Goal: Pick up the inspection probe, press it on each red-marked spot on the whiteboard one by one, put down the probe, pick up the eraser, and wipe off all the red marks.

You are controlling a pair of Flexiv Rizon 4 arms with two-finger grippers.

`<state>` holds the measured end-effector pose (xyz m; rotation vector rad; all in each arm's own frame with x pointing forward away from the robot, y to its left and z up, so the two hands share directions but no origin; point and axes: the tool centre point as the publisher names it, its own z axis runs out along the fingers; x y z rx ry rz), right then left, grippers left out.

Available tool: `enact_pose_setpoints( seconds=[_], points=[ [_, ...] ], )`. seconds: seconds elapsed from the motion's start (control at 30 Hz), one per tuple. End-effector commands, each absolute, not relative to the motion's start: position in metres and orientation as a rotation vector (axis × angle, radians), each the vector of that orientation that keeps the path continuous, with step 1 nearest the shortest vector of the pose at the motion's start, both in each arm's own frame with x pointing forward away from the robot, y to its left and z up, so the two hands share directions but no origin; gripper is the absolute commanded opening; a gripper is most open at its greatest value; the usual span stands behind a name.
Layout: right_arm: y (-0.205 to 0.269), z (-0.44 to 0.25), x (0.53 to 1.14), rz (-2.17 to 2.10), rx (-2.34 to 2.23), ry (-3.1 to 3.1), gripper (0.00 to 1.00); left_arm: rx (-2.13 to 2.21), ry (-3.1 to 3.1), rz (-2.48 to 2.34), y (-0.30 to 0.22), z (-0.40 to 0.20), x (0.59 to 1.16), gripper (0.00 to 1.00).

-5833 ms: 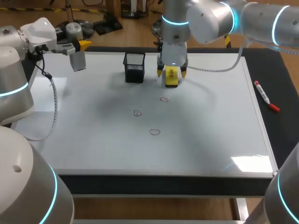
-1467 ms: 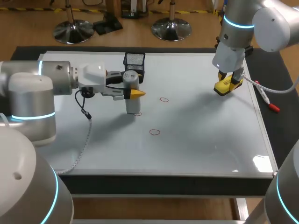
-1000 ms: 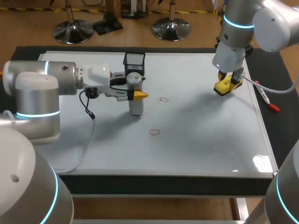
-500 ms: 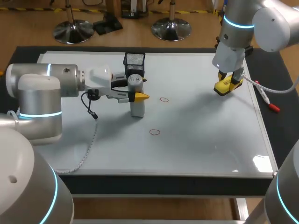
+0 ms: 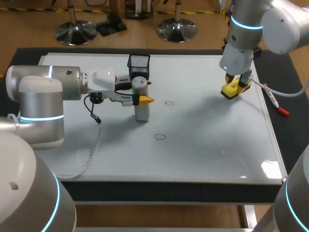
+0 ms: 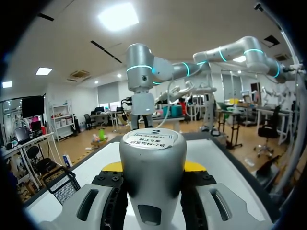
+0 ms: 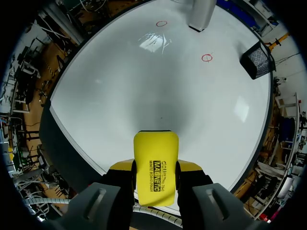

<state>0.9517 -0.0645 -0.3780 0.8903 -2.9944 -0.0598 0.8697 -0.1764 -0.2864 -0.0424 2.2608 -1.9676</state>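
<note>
Left pincer (image 5: 139,98), clamped on probe (image 5: 141,110), shifted from upper left to centre; apparently on first press. Right pincer (image 5: 236,86) clamps eraser (image 5: 230,91). Two marks (image 5: 169,102) unpressed, wiping pending.

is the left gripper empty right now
No, the left gripper is shut on the grey probe, which stands upright on the whiteboard.

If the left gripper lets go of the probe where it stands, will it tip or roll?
Likely stable: the probe stands upright on the whiteboard. It is tall and narrow, so a sideways nudge from the left gripper could topple it; its round body would then probably roll.
</note>
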Motion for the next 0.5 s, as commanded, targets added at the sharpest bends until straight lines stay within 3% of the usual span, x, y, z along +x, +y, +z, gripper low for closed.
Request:
enact_pose_setpoints(
  seconds=[0.03,0.5],
  points=[
    [-0.065,-0.377,0.952,-0.056,0.892,-2.993,0.0,-0.051,2.254,-1.961,-0.175,-0.287,0.87,0.0],
    [-0.065,-0.377,0.952,-0.056,0.892,-2.993,0.0,-0.139,2.172,-1.935,-0.148,-0.271,0.864,0.0]
  ],
)
